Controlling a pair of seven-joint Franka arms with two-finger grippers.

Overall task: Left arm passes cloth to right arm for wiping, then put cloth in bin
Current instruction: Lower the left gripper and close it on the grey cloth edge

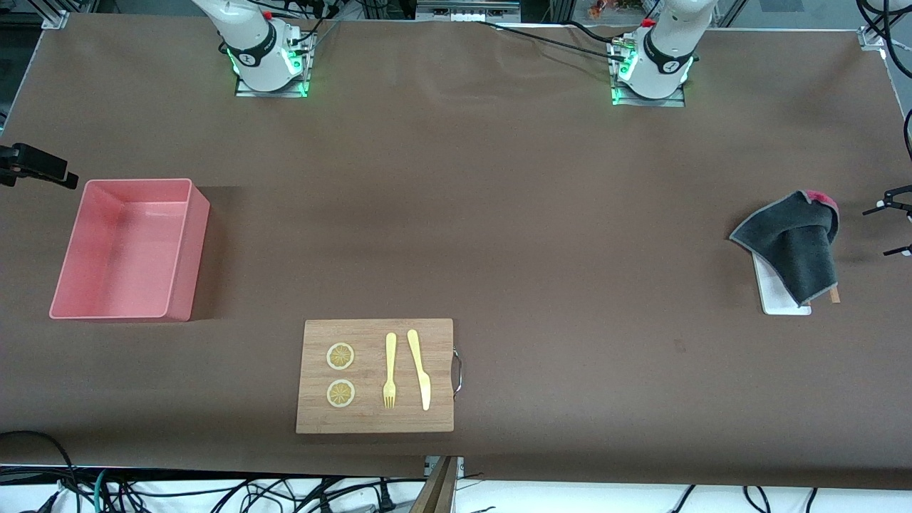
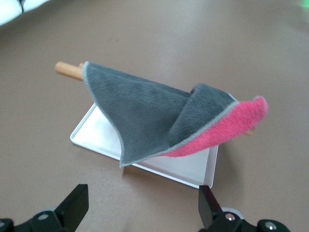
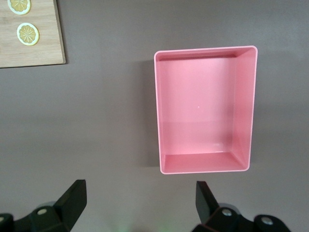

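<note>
The dark grey cloth [image 1: 794,246] with a pink-red reverse is draped over a wooden rod on a white tray [image 1: 780,303] at the left arm's end of the table. In the left wrist view the cloth [image 2: 149,113] hangs over the tray [image 2: 104,133], one corner folded back to show pink. My left gripper [image 2: 142,198] is open and empty, low beside the tray, and shows at the edge of the front view [image 1: 892,224]. The pink bin [image 1: 128,249] stands empty at the right arm's end. My right gripper [image 3: 140,193] is open and empty, high beside the bin [image 3: 205,108].
A wooden cutting board [image 1: 375,375] lies near the front camera, with two lemon slices [image 1: 340,356], a yellow fork [image 1: 390,370] and a yellow knife [image 1: 420,369] on it. My black right gripper juts in beside the bin.
</note>
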